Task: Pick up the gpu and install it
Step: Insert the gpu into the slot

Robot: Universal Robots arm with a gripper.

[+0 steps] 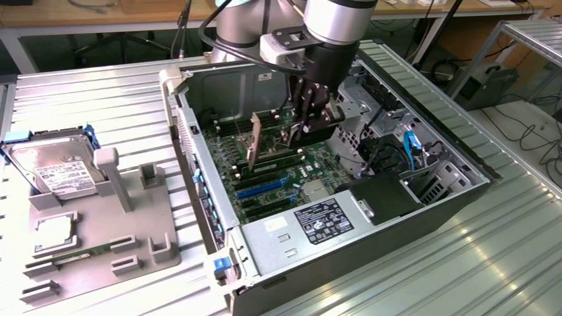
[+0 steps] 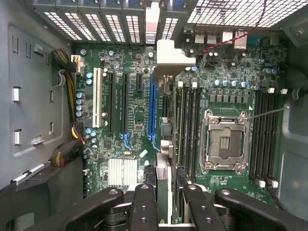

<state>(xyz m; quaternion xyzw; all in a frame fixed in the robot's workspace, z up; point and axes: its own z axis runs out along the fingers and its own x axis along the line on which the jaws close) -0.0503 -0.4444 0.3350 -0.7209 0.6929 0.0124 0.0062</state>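
Now the gpu (image 1: 255,139) stands on edge inside the open case (image 1: 457,197), over the motherboard (image 1: 290,172), clamped at its top edge by the pincer (image 1: 303,125). Outside, a hard drive (image 1: 54,166) sits in a grey tray (image 1: 131,230) on the tabletop (image 1: 88,99).

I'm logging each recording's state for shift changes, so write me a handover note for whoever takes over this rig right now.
Pincer: inside the open computer case, shut on the gpu, holding it on edge above the motherboard.
Gpu: its pale bracket points toward the case's rear wall; the card hangs over the expansion slots, close to the long blue slot. Whether it touches a slot cannot be told.
Done: gpu picked up and brought into the case.
Left: seating the card in its slot and letting go.
On the grey holder outside the case: hard drive at the exterior view's left.
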